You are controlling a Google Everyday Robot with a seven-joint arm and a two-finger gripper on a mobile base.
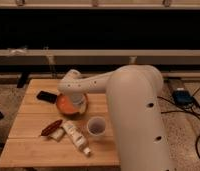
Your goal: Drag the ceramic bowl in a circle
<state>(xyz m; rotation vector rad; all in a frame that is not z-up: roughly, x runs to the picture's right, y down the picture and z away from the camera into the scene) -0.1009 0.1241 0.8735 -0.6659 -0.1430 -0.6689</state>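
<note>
The ceramic bowl is round, shallow and orange, and sits on the wooden table left of centre. My gripper is at the bowl's right rim, reaching down into or onto it, with the white wrist covering the contact point. The big white arm sweeps in from the right and hides the table's right side.
A whitish cup stands just right of and in front of the bowl. A black phone lies to the bowl's left. A red packet and a white bottle lie in front. Cables trail on the floor at the right.
</note>
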